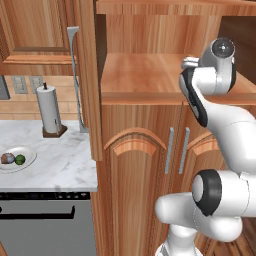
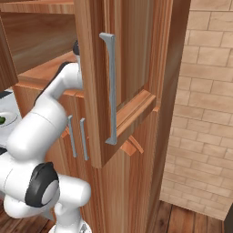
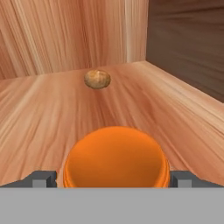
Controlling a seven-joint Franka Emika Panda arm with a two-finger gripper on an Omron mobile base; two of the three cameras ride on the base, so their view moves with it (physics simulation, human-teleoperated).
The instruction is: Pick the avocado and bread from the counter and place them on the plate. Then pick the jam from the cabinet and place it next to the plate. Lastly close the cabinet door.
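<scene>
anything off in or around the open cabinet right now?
One oddity: a small brown mottled lump sits alone on the cabinet shelf, behind the jam. It looks like a stray bread roll. Otherwise tidy: the jam stands upright between the open gripper fingertips, and the plate holds two items.

An open cabinet door with a long silver handle stood in the foreground. The white arm reached behind the door into the cabinet's open shelf. Two more silver handles sat on the lower doors. A plate edge showed at far left. A brick wall stood at right.
</scene>
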